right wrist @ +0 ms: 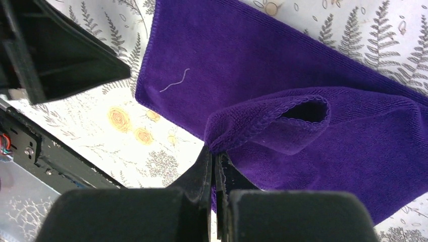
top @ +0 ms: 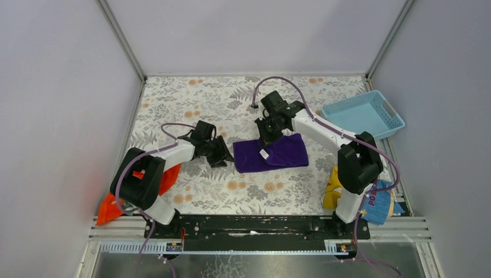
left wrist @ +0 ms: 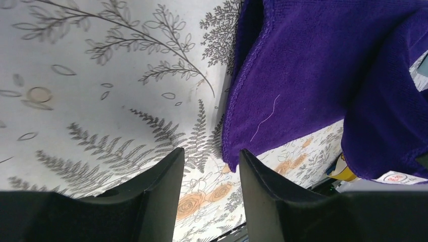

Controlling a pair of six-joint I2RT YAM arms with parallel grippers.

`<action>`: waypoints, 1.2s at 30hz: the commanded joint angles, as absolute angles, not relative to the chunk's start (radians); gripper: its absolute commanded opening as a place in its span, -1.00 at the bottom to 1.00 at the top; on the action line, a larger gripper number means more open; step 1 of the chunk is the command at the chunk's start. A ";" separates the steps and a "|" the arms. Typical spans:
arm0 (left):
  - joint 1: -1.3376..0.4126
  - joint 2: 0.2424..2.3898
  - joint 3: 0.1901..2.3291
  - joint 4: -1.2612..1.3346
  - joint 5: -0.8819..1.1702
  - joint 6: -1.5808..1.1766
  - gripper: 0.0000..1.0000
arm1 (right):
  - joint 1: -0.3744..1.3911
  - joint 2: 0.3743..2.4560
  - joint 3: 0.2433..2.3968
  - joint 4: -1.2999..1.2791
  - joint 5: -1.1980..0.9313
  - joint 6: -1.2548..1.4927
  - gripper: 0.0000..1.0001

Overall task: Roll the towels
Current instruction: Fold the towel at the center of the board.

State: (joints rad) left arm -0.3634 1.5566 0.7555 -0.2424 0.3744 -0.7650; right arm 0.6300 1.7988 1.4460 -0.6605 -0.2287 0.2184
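Plain grey walls [top: 58, 87] enclose a floral-patterned table [top: 191, 110].

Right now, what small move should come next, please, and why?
Probably ease the left gripper forward onto the corner of the purple towel and close: its jaws stand open just short of it, while the right gripper pinches a raised fold.

Bright, even, diffuse light fills the top view. The arms cast only faint, soft shadows on the counter [top: 191, 110], and the pale walls [top: 58, 87] look flat and matte. The 2 wrist views are sharp on the purple towel [right wrist: 252, 55], its weave and a loose thread clear, while the black jaws close to the lens are soft-edged and featureless.
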 commanded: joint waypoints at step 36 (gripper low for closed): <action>-0.442 1.627 0.756 -0.150 0.332 -0.808 -0.57 | 0.759 1.964 1.596 -0.523 -0.356 0.337 -0.36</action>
State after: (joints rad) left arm -0.4335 1.6505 0.7708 -0.1646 0.3759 -0.8089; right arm 0.7422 2.0373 1.5642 -0.5625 -0.3119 0.3248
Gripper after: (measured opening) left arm 0.209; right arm 0.291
